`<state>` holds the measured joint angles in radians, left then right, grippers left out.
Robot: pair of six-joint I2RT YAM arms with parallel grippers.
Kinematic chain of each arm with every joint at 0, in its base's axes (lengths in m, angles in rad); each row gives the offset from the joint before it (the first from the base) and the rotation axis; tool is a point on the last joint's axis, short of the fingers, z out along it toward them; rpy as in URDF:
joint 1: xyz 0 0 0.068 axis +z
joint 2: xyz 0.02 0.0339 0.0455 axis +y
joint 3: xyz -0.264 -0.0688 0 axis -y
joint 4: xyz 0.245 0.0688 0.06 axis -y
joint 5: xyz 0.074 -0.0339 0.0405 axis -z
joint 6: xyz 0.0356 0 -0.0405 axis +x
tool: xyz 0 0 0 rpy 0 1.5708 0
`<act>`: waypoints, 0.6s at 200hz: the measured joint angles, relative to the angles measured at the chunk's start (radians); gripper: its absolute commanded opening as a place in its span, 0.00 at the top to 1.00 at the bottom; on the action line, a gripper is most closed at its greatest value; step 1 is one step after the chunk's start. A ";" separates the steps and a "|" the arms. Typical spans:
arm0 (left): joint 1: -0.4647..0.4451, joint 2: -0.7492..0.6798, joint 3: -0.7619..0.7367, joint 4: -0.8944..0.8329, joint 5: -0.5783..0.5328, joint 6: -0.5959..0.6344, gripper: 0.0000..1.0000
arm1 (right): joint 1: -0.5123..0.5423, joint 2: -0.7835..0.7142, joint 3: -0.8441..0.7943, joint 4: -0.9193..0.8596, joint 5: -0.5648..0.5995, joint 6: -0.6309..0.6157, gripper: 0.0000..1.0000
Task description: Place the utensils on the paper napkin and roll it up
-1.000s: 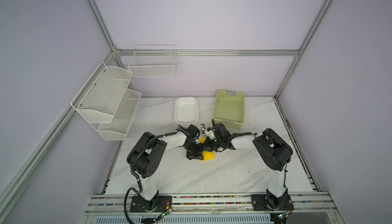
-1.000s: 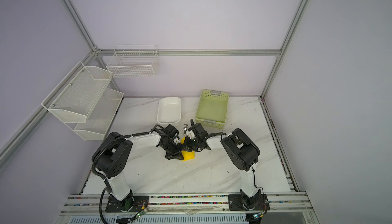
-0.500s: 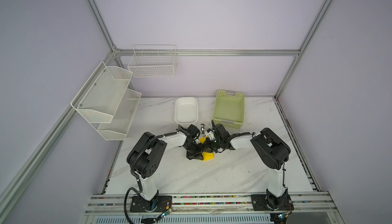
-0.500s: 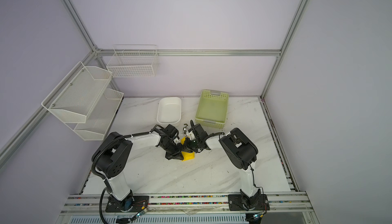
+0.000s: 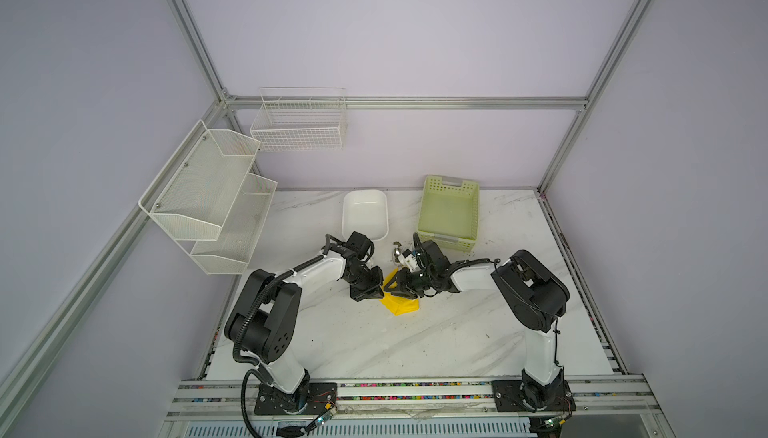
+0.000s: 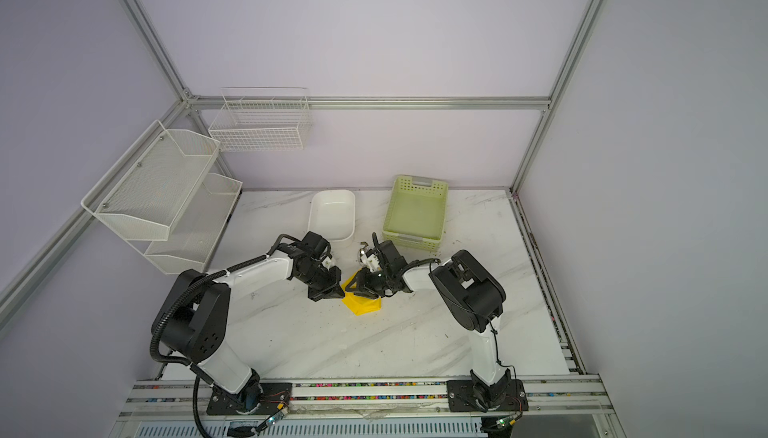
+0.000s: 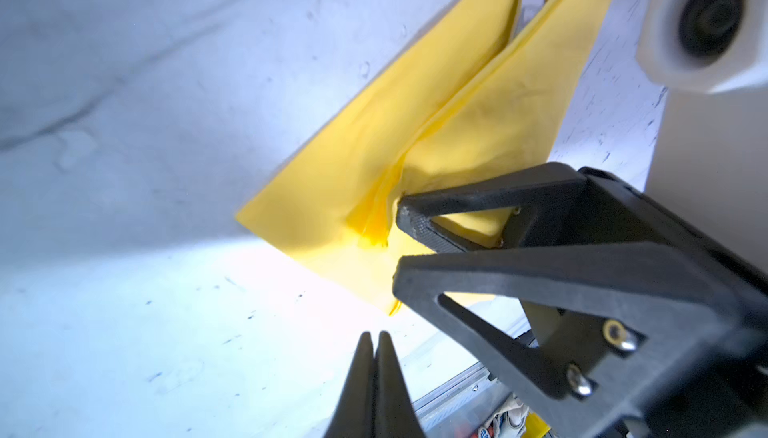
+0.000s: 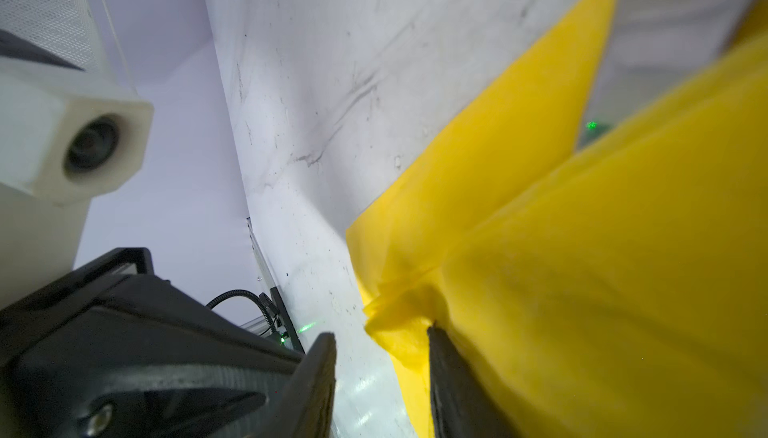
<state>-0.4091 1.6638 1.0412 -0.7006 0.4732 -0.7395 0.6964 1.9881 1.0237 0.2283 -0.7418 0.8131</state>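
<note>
Rolling step in hand: left gripper [image 7: 374, 344] was clenched and empty, with the folded napkin [image 7: 415, 124] on the table [image 7: 166, 83] just ahead of its tips. Right gripper [image 8: 380, 332] stood released, one finger touching the napkin's crumpled edge; the next move probably called for pinching that flap. Utensils [image 5: 397, 255] were mostly hidden in the fold, count unclear.

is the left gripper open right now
No, in the left wrist view the left gripper has its fingertips pressed together.
</note>
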 measured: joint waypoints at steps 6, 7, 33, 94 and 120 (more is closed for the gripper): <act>0.006 0.000 0.000 -0.001 -0.002 0.001 0.96 | 0.000 0.000 0.000 -0.003 0.003 -0.001 0.70; 0.006 0.000 0.000 -0.001 -0.002 0.001 0.96 | 0.000 0.000 0.000 -0.004 0.003 -0.003 0.71; 0.014 0.000 0.000 -0.005 -0.006 0.003 0.96 | 0.000 0.004 0.000 -0.017 0.012 -0.006 0.84; 0.014 0.038 0.003 0.003 0.008 0.003 0.96 | 0.000 0.011 0.000 -0.030 0.024 -0.008 1.00; 0.014 0.078 0.007 0.011 0.022 0.002 0.96 | 0.000 0.011 0.000 -0.029 0.025 -0.011 1.00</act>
<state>-0.3950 1.7416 1.0485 -0.6891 0.4950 -0.7380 0.6968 1.9995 1.0237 0.1989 -0.7170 0.8024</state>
